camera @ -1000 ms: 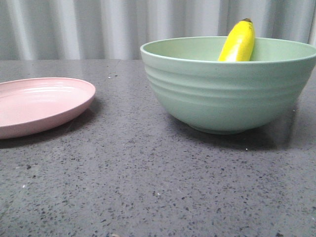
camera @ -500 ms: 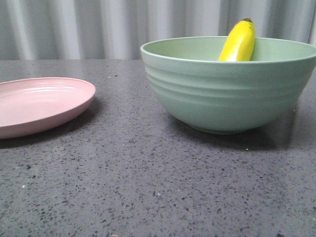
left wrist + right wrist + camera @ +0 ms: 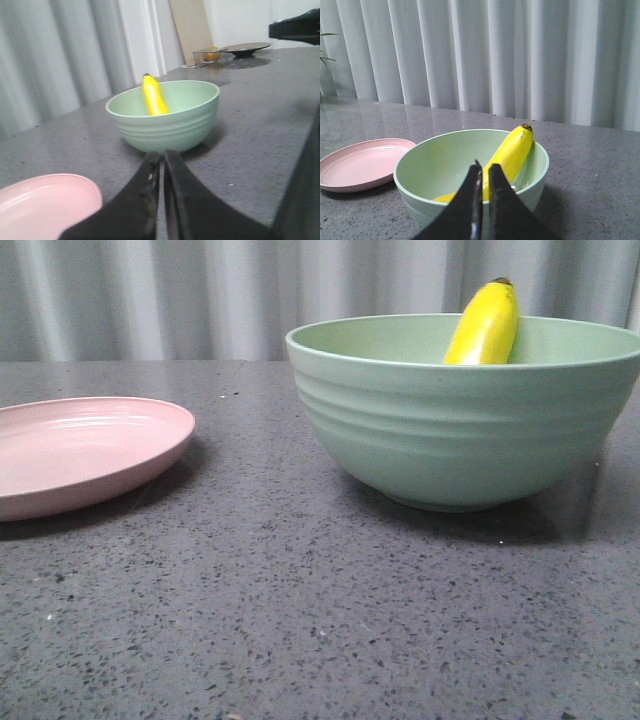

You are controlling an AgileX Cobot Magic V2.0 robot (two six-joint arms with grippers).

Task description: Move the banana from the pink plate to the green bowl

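The yellow banana (image 3: 484,325) leans inside the pale green ridged bowl (image 3: 460,430), its dark tip above the rim; it also shows in the left wrist view (image 3: 154,96) and the right wrist view (image 3: 511,152). The pink plate (image 3: 80,450) lies bare to the left of the bowl. No gripper shows in the front view. My left gripper (image 3: 162,156) is shut and holds nothing, low over the table, a short way from the bowl (image 3: 165,120) and beside the plate (image 3: 45,207). My right gripper (image 3: 483,167) is shut and holds nothing, raised in front of the bowl (image 3: 445,165).
Grey speckled tabletop (image 3: 300,620) with pale curtains behind. In the left wrist view a dark dish (image 3: 245,48) and an orange object (image 3: 212,53) sit far off on the table, and a dark arm part (image 3: 295,27) shows at the upper edge.
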